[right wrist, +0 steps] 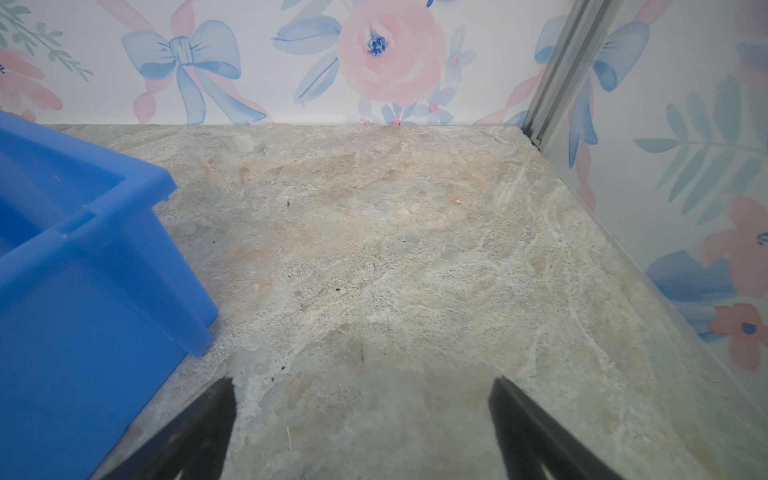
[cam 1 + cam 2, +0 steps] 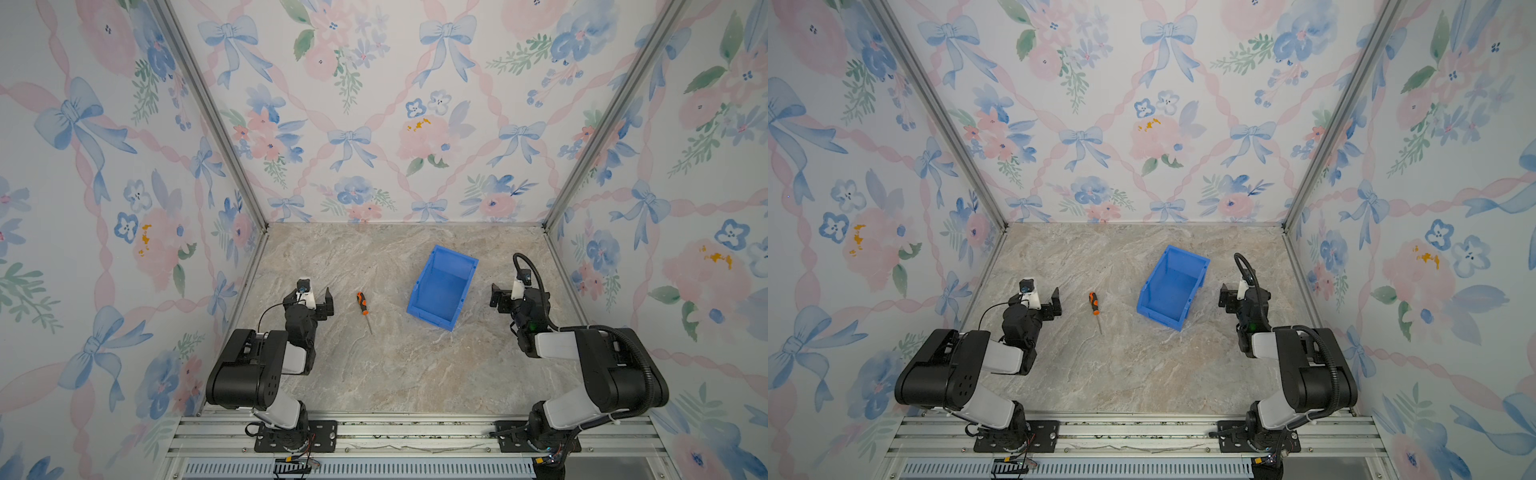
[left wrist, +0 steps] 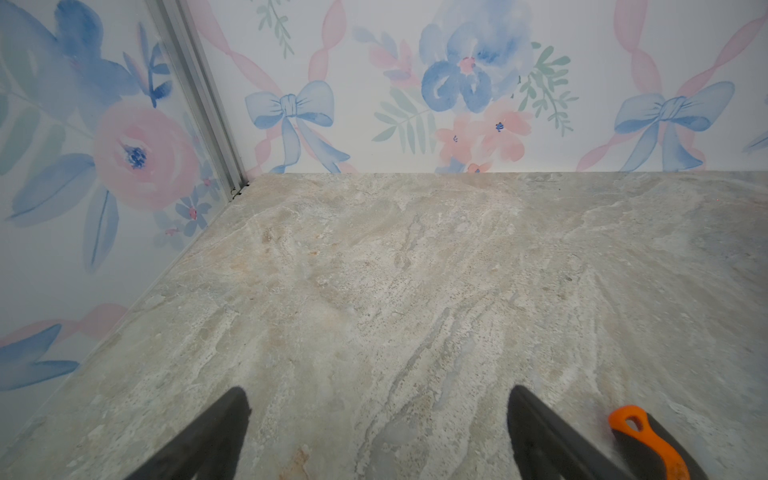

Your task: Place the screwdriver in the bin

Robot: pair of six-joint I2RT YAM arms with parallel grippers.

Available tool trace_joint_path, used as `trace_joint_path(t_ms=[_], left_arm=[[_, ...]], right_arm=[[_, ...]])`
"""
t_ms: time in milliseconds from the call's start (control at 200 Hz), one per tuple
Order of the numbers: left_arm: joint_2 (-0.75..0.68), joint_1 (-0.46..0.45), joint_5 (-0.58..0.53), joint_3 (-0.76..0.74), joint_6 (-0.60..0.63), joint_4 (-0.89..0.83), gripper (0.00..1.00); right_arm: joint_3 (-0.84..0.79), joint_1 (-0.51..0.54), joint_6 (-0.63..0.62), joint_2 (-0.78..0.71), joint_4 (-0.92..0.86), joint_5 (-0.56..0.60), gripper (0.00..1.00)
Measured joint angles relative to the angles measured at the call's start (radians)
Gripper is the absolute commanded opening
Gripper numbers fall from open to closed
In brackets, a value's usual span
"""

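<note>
- The screwdriver (image 2: 363, 305) (image 2: 1095, 305) is small, with an orange and black handle and a thin silver shaft.
- It lies flat on the counter (image 2: 374, 374). In both top views the handle points to the back wall and the thin tip points to the base of the arms.
- The left fingers (image 3: 208, 440) stand wide apart, and only bare counter shows between them.
- The screwdriver is just beside the left fingers, on their side that faces the bin (image 2: 442, 291) (image 2: 1173, 286). It is not between them.
- In the left wrist view only the orange end of the handle (image 3: 648, 444) shows, just outside one finger. In both top views a narrow strip of counter separates the fingers from the screwdriver.
- The right fingers (image 1: 199, 428) are also spread wide and hold nothing. They are well apart from the screwdriver, and the bin stands between.
- The bin is bright blue with tall walls. It stands near the right fingers, and in the right wrist view its corner (image 1: 83, 291) is close beside one finger.
- The screwdriver is outside the bin, between the left fingers and the bin, and nearer to the fingers.
</note>
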Motion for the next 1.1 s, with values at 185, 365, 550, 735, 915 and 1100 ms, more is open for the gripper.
trace_joint_path(t_ms=[185,365,550,735,915,1100], left_arm=[[0.0,0.0,0.0,0.0,0.0,0.0,0.98],[0.0,0.0,0.0,0.0,0.0,0.0,0.97],[0.0,0.0,0.0,0.0,0.0,0.0,0.98],[0.0,0.0,0.0,0.0,0.0,0.0,0.98],[0.0,0.0,-0.014,0.0,0.0,0.0,0.97],[-0.013,0.0,-0.05,0.0,-0.002,-0.008,0.98]], right_arm=[[0.0,0.0,0.0,0.0,0.0,0.0,0.97],[0.0,0.0,0.0,0.0,0.0,0.0,0.97],[0.0,0.002,0.0,0.0,0.0,0.004,0.97],[0.0,0.011,-0.002,0.0,0.001,0.019,0.97],[0.0,0.023,-0.014,0.0,0.005,0.026,0.97],[0.0,0.025,-0.016,0.0,0.005,0.039,0.97]])
